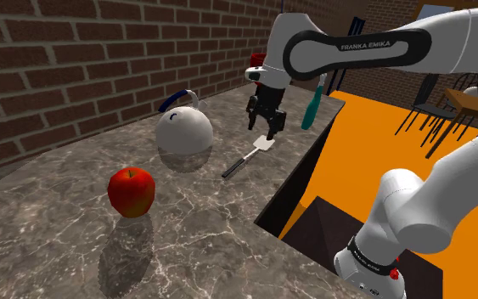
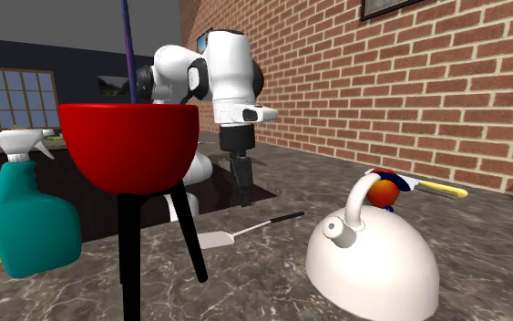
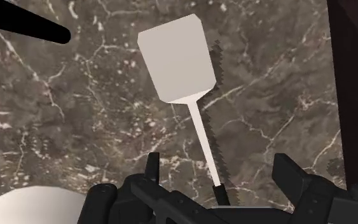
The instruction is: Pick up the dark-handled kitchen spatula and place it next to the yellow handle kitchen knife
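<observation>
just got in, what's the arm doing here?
The hand hangs open just above the spatula, which lies flat on the marble counter and is not gripped. The yellow-handled knife lies further along the counter, past the kettle and apple. Nothing has been picked up yet.

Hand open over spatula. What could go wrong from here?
The spatula lies flat with a thin shaft; the open hand may scrape the counter or slip off it.
It lies near the counter's edge; a nudge could push it over.
The kettle and apple stand toward the knife; a low carry may hit them.
</observation>
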Tool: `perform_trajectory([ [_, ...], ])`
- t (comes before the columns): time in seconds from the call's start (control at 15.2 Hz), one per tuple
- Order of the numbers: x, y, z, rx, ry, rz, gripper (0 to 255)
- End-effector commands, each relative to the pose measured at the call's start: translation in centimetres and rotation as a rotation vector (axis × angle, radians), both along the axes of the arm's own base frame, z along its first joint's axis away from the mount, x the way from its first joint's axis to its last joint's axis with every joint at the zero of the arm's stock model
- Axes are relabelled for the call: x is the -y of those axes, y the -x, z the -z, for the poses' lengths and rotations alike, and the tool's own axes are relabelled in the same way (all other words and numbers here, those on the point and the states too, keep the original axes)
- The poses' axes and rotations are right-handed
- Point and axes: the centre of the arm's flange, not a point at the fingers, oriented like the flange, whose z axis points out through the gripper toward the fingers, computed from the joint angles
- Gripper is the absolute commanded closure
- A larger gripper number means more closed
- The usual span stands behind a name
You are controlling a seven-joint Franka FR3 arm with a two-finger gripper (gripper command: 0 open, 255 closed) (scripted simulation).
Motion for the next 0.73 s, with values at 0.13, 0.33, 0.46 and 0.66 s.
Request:
perform_trajectory([
  [0.13,-3.5,-0.9,2.5,-0.029,-0.004,-0.329,0],
  [0.33,-3.6,-0.9,4.1,-0.029,-0.004,-0.329,0],
  [0.46,-3.7,-0.9,5.1,-0.029,-0.004,-0.329,0],
  [0.66,-3.8,-0.9,6.5,-0.029,-0.004,-0.329,0],
])
